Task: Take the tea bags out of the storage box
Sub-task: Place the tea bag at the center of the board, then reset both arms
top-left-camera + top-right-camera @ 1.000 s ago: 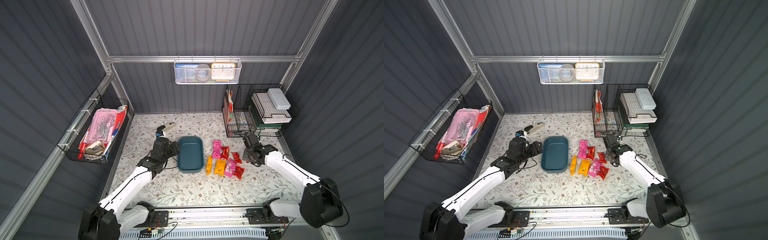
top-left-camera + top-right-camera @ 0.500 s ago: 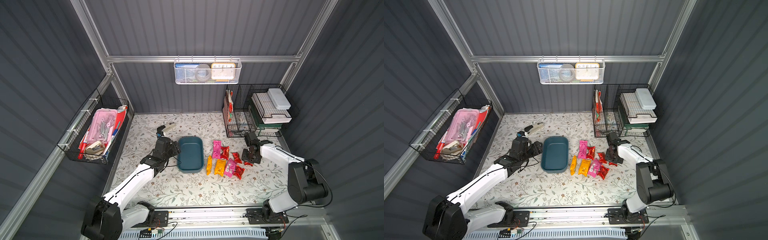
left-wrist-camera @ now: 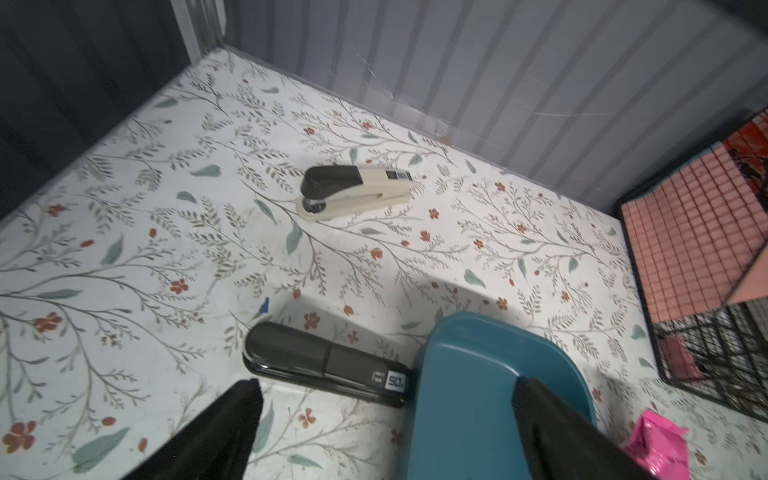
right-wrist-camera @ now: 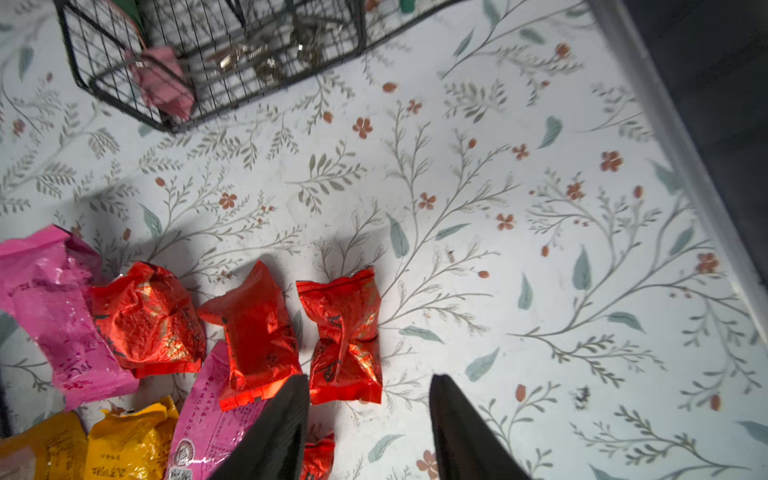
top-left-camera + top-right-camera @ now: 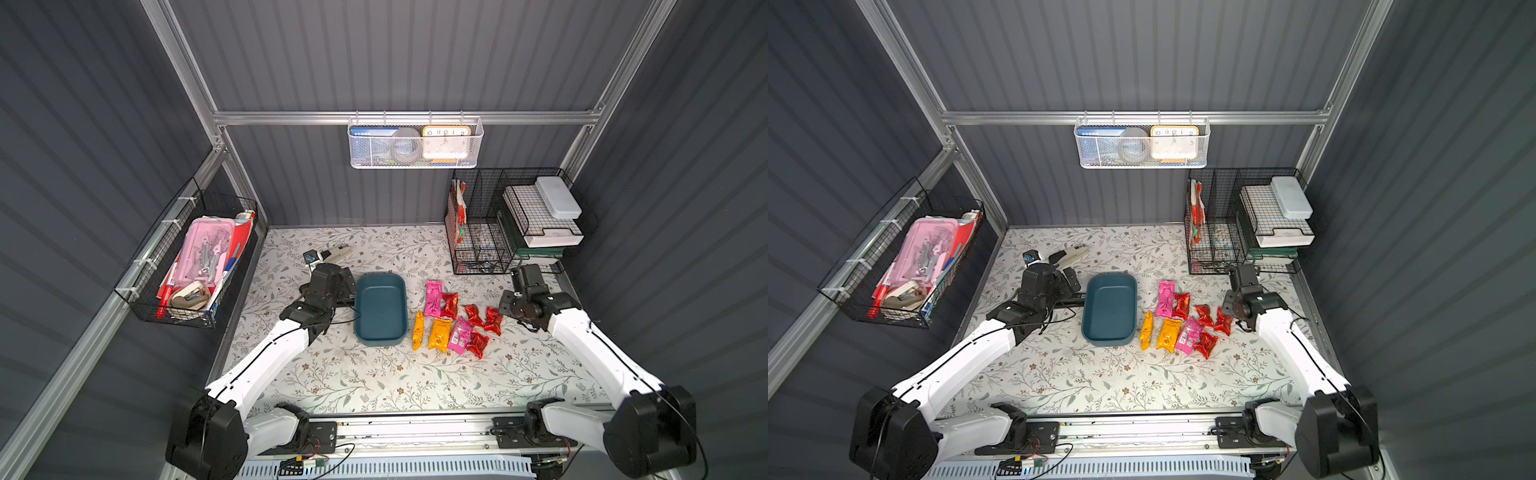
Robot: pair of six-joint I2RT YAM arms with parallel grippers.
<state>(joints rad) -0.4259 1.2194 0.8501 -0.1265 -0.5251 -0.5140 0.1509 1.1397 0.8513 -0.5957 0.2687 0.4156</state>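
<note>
I see my left hand spread wide at the bottom of its wrist view, one finger overlapping the storage box, pinching nothing; the box sits at the centre of both top views on the floral surface; the tea bags, red, orange and pink, lie clustered on the surface just right of it; my right hand hangs parted beside the rightmost red bag, gripping nothing; a black stapler lies just beside the box.
</note>
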